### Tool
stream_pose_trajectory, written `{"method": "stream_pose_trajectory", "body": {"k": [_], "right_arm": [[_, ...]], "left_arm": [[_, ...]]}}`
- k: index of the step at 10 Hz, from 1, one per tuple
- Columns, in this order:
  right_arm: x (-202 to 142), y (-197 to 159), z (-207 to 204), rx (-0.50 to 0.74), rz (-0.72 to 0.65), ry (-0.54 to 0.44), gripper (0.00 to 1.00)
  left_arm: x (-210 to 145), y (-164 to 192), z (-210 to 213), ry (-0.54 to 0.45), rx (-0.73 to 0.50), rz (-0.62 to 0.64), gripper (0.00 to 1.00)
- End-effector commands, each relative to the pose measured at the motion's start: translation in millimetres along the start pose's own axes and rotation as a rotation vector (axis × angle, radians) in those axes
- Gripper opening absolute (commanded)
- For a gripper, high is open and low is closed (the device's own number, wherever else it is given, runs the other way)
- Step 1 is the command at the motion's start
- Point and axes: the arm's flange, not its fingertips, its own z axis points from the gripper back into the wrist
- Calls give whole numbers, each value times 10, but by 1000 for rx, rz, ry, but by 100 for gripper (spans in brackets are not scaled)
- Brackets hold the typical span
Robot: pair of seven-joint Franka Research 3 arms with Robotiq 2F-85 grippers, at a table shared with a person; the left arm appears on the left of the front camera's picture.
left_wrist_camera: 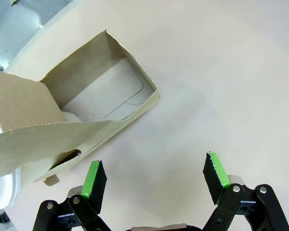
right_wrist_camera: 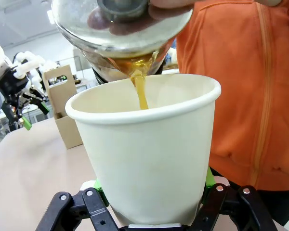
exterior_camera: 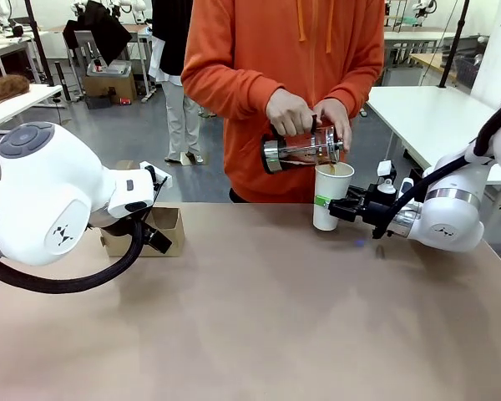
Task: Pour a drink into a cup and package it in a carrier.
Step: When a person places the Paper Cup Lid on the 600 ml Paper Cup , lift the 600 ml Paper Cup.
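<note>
The right fingers are clamped on the cup from the right, with the green pads against its lower wall. The cup is upright at the far right part of the counter. Above it, the person's two hands hold the glass jug tilted, its spout over the cup's rim. The right wrist view shows a thin amber stream of the drink falling inside the rim. It also shows the carrier's upright handle with its cut-out, far off to the left.

The left fingers are spread wide and hold nothing. In the left wrist view their green pads hang over bare counter, just beside the near wall of the carrier but apart from it. This view looks down into one slot of the carrier. I cannot tell what the white object at the picture's lower left edge is.

In the front view the carrier stands at the left of the counter, well apart from the cup. The middle and the whole near part of the counter are free. The cup stands near the far edge.
</note>
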Motion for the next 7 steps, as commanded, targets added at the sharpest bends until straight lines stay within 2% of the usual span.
{"method": "stream_pose_trajectory", "body": {"k": [1, 7], "right_arm": [[23, 1, -24, -10, 2, 7, 80], [23, 1, -24, -10, 2, 7, 80]], "left_arm": [[-2, 2, 3, -1, -2, 1, 100], [-2, 2, 3, -1, -2, 1, 100]]}}
